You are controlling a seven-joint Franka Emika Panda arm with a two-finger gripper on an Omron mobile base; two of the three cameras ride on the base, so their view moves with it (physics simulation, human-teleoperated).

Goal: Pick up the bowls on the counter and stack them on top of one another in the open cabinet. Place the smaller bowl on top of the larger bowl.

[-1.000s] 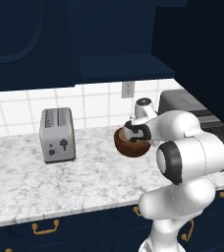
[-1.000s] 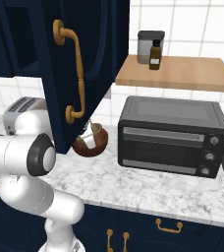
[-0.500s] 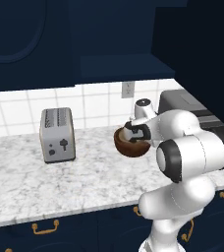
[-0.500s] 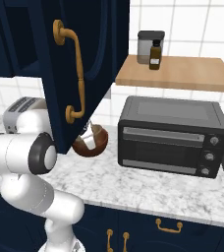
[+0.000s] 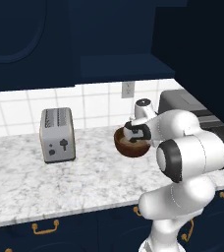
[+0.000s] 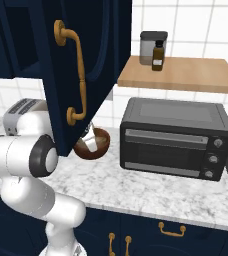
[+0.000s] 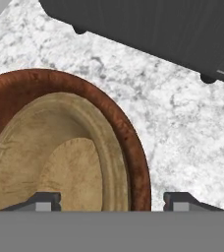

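Your hand (image 7: 106, 199) has just sprung wide open after being clamped shut a moment ago, and it now holds nothing. Below it the light tan bowl (image 7: 60, 157) sits nested inside the dark reddish-brown bowl (image 5: 129, 146), so small is on large. But the stack stands on the marbled worktop (image 5: 84, 177), left of the black toaster oven (image 6: 176, 137), not in the open cabinet (image 5: 119, 59) above. You likely still need to lift the stack up there.

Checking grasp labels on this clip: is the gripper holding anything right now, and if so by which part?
Nothing is held. The gripper is open, its fingertips straddling the rims of the smaller bowl and the larger bowl it sits in, on the counter.
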